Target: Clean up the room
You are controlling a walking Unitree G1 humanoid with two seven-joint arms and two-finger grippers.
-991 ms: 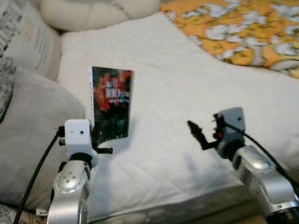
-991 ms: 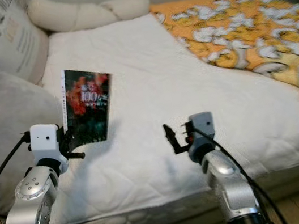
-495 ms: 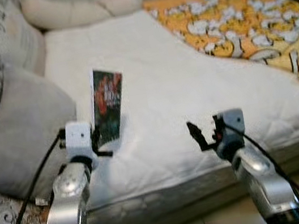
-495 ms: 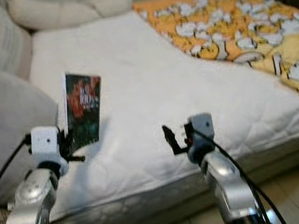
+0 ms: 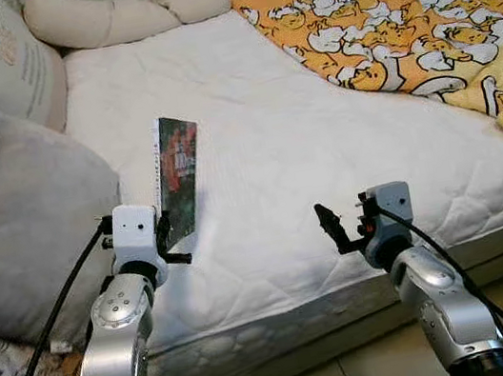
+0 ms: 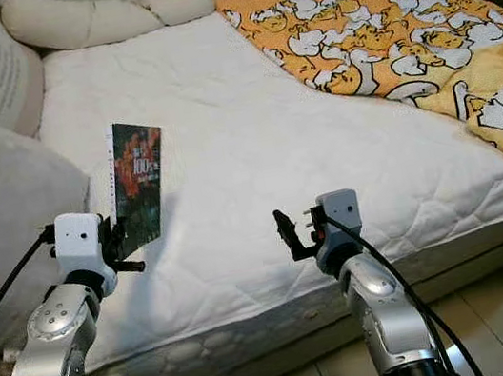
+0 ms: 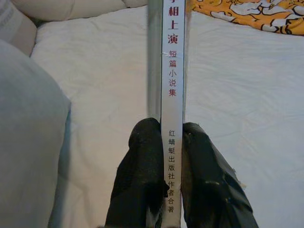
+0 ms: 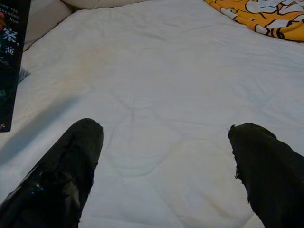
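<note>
The book (image 5: 179, 179) stands upright between the left gripper (image 7: 171, 142)'s jaws, pinched at its lower spine end above the bed (image 5: 320, 138). Thin, light and stiff, it may pivot; a grip nearer mid-spine looks steadier. The right gripper (image 8: 161, 156)'s jaws gape wide, empty.

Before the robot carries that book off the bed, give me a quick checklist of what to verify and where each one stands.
1. Grip on the book: left gripper has its fingers pressed on both sides of the spine. Ok.
2. Book off the mattress: held upright above the white cover. Ok.
3. Right gripper free: open over the mattress edge, holding nothing. Ok.
4. Room around the book: the grey pillow sits close on the robot's left. Cannot tell if a swing would clear it.
5. Place to put the book: no shelf or table in sight. Cannot tell.
</note>
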